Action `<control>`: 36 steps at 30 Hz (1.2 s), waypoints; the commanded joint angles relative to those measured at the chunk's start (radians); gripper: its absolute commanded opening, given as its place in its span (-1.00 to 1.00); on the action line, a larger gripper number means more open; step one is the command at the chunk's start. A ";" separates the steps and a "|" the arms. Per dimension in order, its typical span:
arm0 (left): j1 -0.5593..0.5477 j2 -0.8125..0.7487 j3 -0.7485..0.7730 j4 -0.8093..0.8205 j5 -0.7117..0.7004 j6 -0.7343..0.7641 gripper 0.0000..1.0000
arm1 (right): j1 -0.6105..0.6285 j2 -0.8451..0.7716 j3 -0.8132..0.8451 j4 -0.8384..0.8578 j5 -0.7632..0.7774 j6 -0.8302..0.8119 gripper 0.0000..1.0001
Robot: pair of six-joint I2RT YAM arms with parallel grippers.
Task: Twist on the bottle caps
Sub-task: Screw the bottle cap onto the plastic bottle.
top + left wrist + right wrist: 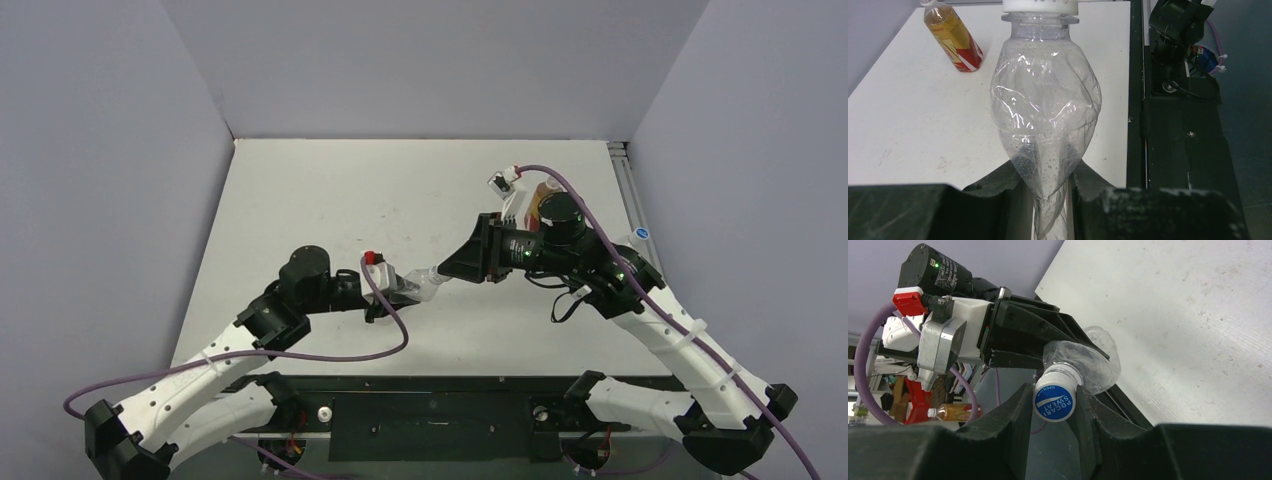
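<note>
1. Top external view: both arms reach inward and meet over the middle of the table (300, 200). The clear bottle (425, 283) lies sideways between the left gripper (398, 292) and the right gripper (452, 272).
2. Left wrist view: the left gripper (1048, 185) is clamped on the base end of the clear bottle (1045, 110). The bottle wall is creased and pinched nearly flat between the two fingers (1000, 187).
3. Right wrist view: the right gripper (1052, 397) is closed on the blue-and-white cap (1054, 401), with one finger against each side. The cap sits on the neck of the clear bottle (1098, 360), its printed blue face turned toward the camera.
4. The amber bottle (953, 37) rests on the table toward the far right, well apart from the clear bottle. A white cap (932, 413) sits on its neck.
5. Obstruction: in the top external view the right arm's wrist covers most of the amber bottle (547, 190), and only a brown sliver shows.
6. Obstruction: a purple cable (385, 325) loops from the left wrist back along the left arm, just beside the left gripper on its near side.
7. A black base rail (430, 410) runs along the near table edge between the two arm bases.
</note>
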 commanded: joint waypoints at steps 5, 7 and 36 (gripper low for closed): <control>-0.005 0.023 0.071 0.020 0.027 0.010 -1.00 | 0.053 0.007 0.073 -0.054 0.062 -0.067 -0.92; -0.005 0.036 0.081 0.015 0.028 0.009 -1.00 | 0.074 0.015 0.085 -0.066 0.088 -0.074 -0.92; -0.121 0.069 0.028 0.432 -0.432 -0.031 -1.00 | 0.121 0.242 0.236 -0.213 0.254 0.002 -0.94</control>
